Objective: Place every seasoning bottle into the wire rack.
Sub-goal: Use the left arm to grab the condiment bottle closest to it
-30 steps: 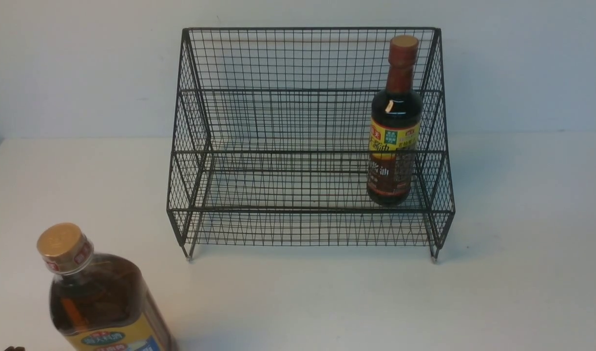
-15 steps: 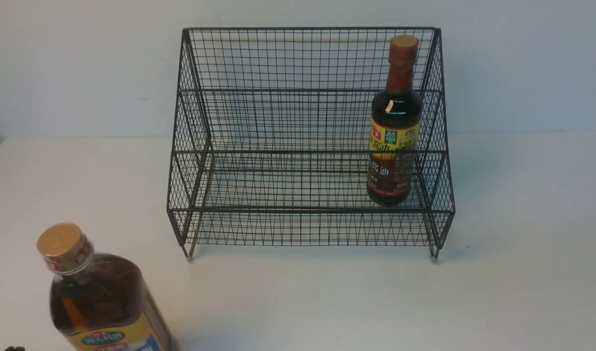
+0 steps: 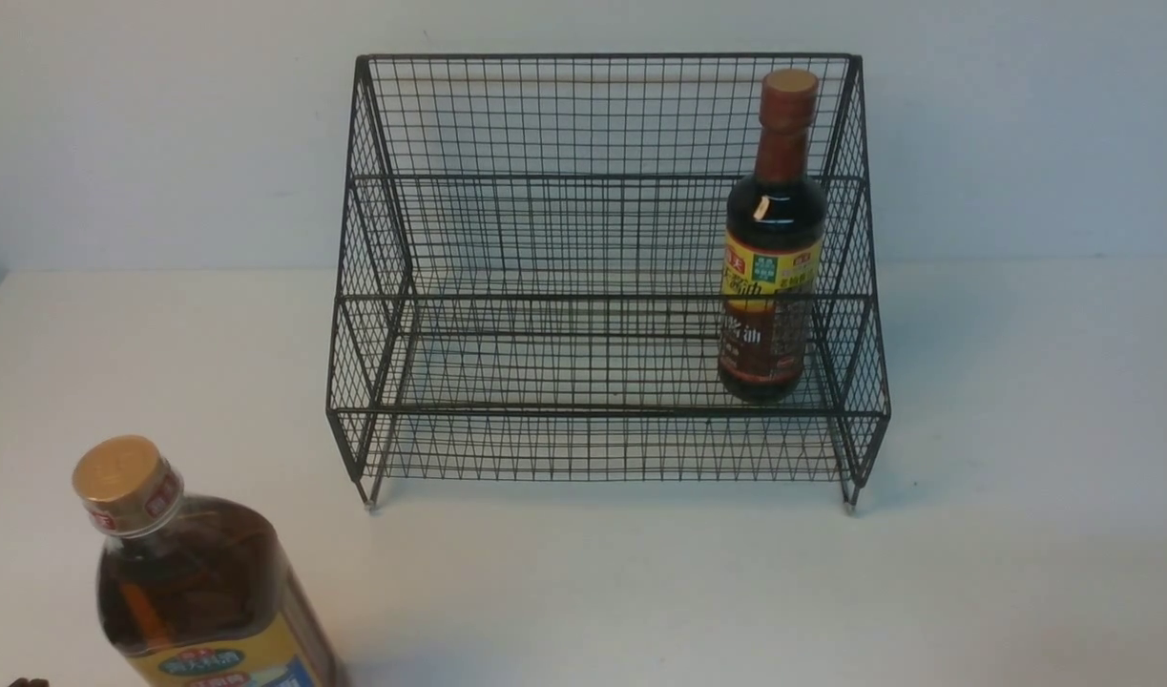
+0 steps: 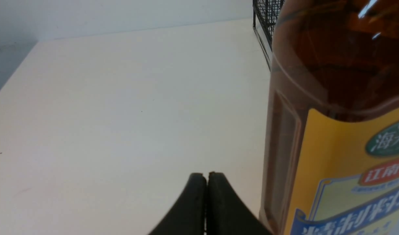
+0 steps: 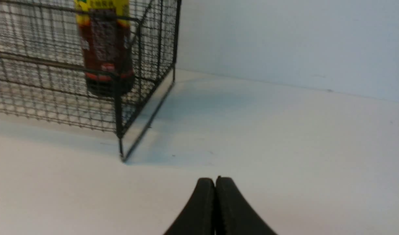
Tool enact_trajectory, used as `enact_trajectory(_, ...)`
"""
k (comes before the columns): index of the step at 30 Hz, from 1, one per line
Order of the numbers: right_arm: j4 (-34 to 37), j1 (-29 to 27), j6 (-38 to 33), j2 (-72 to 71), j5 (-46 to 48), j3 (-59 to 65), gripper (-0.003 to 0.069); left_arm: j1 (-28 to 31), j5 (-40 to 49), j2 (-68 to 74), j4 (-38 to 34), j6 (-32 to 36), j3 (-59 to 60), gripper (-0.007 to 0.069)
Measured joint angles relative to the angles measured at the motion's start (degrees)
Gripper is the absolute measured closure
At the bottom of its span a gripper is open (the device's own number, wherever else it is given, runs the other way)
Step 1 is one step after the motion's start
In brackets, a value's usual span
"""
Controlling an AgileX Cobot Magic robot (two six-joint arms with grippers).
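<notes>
Nothing has budged since the earlier front shots, both bottles and the rack sit exactly where they were

left gripper point(image 4: 206, 175): jaws pressed flat together, no gap, gripping nothing. The amber bottle point(image 4: 333, 130) stands upright on the white table point(image 4: 121, 114) just beside the shut tips, on the rack's side of them. Can't tell if the fingers actually brush its wall lower down. It's not in the rack, which sits well beyond those tips.

right gripper point(image 5: 215, 179): same deal, jaws fully closed and empty over bare table. The wire rack point(image 3: 545, 239) is ahead of these tips and off to one side, clearly apart, with its corner foot the nearest bit. The dark bottle point(image 3: 772, 277) stands upright in the lower front tier at the rack's right end, reddish-brown cap poking up level with the rack's top rail.

Writing, from the left wrist cam: the amber one has a yellow label with a green oval reading 海天 (cut off), a red badge starting 江南, and white characters on a blue banner that run out of frame. Gold cap. The dark bottle's yellow-brown label has big characters ending in 油, the rest is too small or hidden behind mesh
</notes>
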Motion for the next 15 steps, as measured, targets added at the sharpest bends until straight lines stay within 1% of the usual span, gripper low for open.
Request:
enact_trajectory(5,-0.77,-3.32,0.0,-2.16,1.1,0.34,0.0673,0.0,0.0,0.0,0.0,0.0,0.0,0.0636)
enact_trajectory(9,-0.77,-3.65,0.0,-2.77,1.69,0.28,0.0673,0.0,-0.06,0.0,0.58,0.22,0.0,0.0636)
enact_trajectory(10,-0.77,-3.65,0.0,-2.88,1.69,0.28,0.0673,0.0,-0.19,0.0,-0.4,-0.56,0.0,0.0636)
enact_trajectory(11,-0.77,-3.65,0.0,-2.88,1.69,0.28,0.0673,0.0,-0.25,0.0,-1.94,-1.85,0.04,0.0636)
enact_trajectory(12,-0.79,-3.65,0.0,-2.88,1.69,0.28,0.0673,0.0,-0.32,0.0,-6.39,-5.35,0.04,0.0636)
enact_trajectory(13,-0.79,-3.65,0.0,-2.88,1.69,0.28,0.0673,0.0,-0.38,0.0,-7.18,-5.77,0.04,0.0636)
enact_trajectory(15,-0.79,-3.65,0.0,-2.88,1.72,0.28,0.0673,0.0,-0.72,0.0,-15.31,-11.3,0.04,0.0636)
